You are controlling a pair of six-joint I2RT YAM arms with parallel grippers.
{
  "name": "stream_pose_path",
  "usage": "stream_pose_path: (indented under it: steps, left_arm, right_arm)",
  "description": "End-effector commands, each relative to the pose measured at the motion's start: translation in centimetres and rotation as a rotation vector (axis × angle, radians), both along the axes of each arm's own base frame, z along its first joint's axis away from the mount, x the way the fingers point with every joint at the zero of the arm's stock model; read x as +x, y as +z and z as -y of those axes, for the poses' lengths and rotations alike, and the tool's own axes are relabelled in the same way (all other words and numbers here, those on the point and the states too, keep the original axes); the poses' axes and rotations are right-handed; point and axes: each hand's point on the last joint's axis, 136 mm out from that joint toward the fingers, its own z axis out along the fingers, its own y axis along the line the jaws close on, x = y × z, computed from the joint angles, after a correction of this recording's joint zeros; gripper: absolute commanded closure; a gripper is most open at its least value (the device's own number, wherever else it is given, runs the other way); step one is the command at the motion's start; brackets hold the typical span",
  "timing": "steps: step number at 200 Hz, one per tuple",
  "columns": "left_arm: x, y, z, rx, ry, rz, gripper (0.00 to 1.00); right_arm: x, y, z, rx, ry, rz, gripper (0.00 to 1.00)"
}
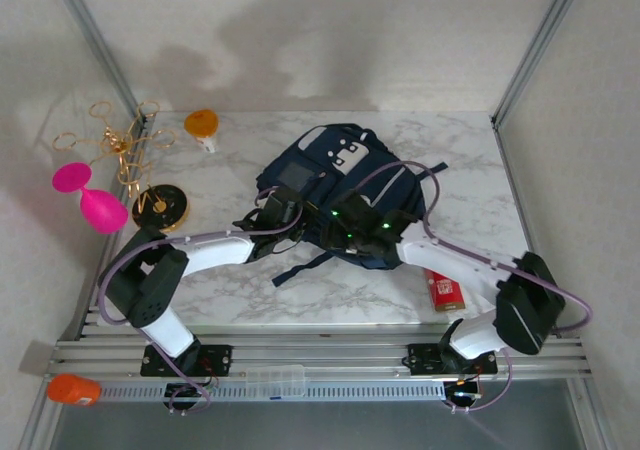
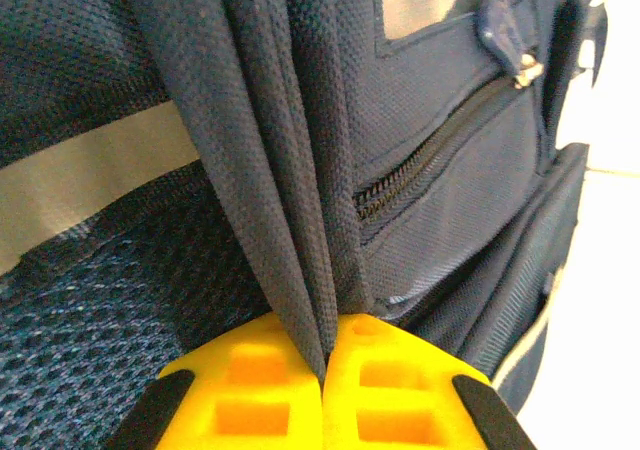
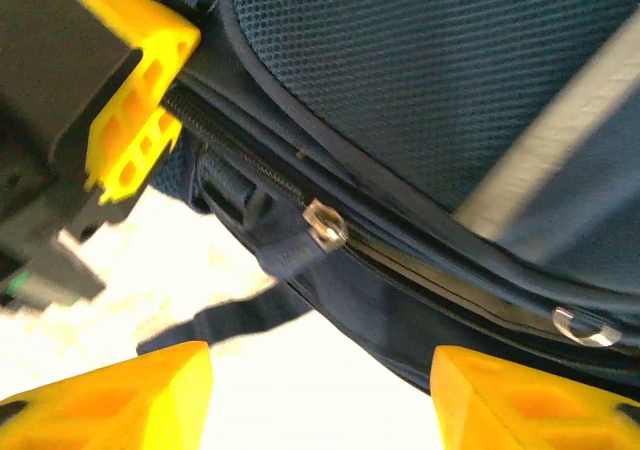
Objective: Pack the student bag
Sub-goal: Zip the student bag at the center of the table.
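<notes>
- Centrally on the surface (image 1: 470, 170), the student bag (image 1: 335, 175) is laid.
- Its fabric is clamped by the left end effector (image 2: 325, 365).
- The right end effector (image 3: 320, 405) is held open near a zipper pull (image 3: 325, 225).

A: What's hidden at five o'clock of the student bag (image 1: 310, 155)?
B: A red box (image 1: 445, 292), partly under the right arm (image 1: 470, 260); its print is too small to read.
A: The zip pull (image 3: 322, 225)?
B: Blurred.
</notes>
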Motion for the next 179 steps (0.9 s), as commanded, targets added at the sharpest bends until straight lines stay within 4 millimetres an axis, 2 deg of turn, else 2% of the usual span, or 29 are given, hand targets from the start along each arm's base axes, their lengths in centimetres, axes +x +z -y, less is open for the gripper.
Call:
stream_pose_path:
  steps: [1,14,34,61,95,122,131,147,161,179]
  left_arm:
    - [-0.3,2.6,1.4,-0.069,-0.012,0.046,1.00]
    - [-0.6,2.8,1.4,-0.088,-0.006,0.056,1.00]
    - [-0.6,3.1,1.6,-0.106,-0.005,0.066,1.00]
    - [-0.7,2.9,1.5,-0.094,-0.006,0.061,1.00]
    - [-0.8,2.8,1.2,-0.084,-0.001,0.070,1.00]
    - [-0.8,2.8,0.5,-0.067,0.011,0.072,1.00]
    - [-0.9,2.7,0.4,-0.066,0.013,0.071,1.00]
    - [-0.8,2.8,0.4,-0.064,0.013,0.074,1.00]
    - [-0.8,2.6,0.4,-0.062,0.014,0.072,1.00]
    - [-0.9,2.5,0.4,-0.067,0.015,0.071,1.00]
  right_arm:
    - [0.9,-0.6,-0.2,-0.060,-0.140,0.023,0.47]
    - [1.2,-0.8,-1.0,-0.024,-0.182,0.039,0.50]
    - [2.1,-1.3,-0.7,-0.010,-0.284,0.069,0.52]
    - [2.9,-2.3,1.6,-0.096,-0.396,0.117,0.54]
    - [2.7,-3.7,3.5,-0.149,-0.429,0.122,0.60]
    - [1.7,-2.7,5.1,-0.169,-0.394,0.143,0.63]
    - [1.3,-2.4,4.8,-0.145,-0.344,0.145,0.63]
    - [0.7,-2.1,2.7,-0.071,-0.213,0.123,0.63]
    - [-0.2,-2.7,1.1,-0.022,-0.136,0.072,0.61]
    - [-1.0,-3.9,0.6,-0.010,-0.120,0.007,0.60]
